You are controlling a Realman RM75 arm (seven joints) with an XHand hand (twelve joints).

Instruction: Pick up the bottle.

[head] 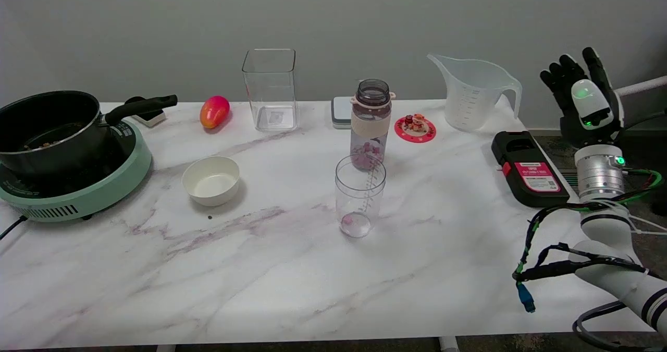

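One bottle (370, 124) (lid off, pale band around its middle) stands upright at the centre of the marble table (260, 268), just behind a clear measuring cup (359, 195). Well to the right, the right hand (583, 99) hovers empty, fingers extended upward.

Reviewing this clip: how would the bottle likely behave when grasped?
The bottle is tall, narrow and upright, so a sideways nudge could tip it. Its cap seems off, so contents might spill. The clear plastic probably feels light and slick.
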